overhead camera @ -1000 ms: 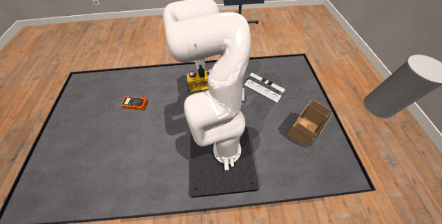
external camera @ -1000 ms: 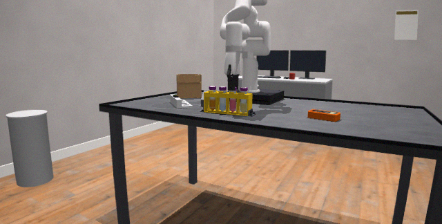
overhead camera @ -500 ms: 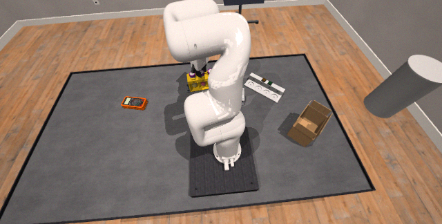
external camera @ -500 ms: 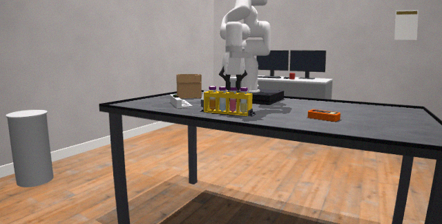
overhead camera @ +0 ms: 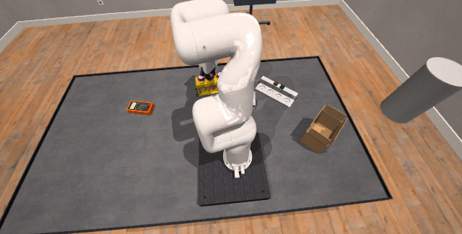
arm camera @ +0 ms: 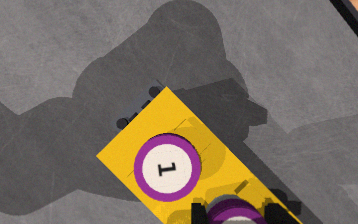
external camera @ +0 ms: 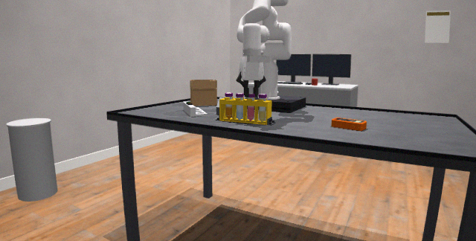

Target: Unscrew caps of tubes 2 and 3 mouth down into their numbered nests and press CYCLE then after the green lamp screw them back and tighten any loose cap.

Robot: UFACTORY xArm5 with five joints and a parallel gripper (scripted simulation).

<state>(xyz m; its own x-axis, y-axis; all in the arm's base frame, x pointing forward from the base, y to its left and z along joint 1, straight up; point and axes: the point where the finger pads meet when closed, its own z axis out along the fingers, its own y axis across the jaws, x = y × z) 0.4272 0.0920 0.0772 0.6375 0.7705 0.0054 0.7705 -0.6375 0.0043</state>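
The yellow decapping station stands on the table with four purple-capped tubes, and the arm partly hides it in the top view. In the wrist view the cap marked 1 sits on its tube at the rack's end. My gripper stands straight above the rack and is shut on the cap of tube 2, which is still on its tube at the frame's lower edge. The exterior view shows the fingers down on that cap. The white cap tray lies to the right, its nests empty.
An open cardboard box lies right of the arm's base, beyond the tray. An orange multimeter lies to the left. A grey cylinder stands off the table at the right. The key housing is hidden behind the arm.
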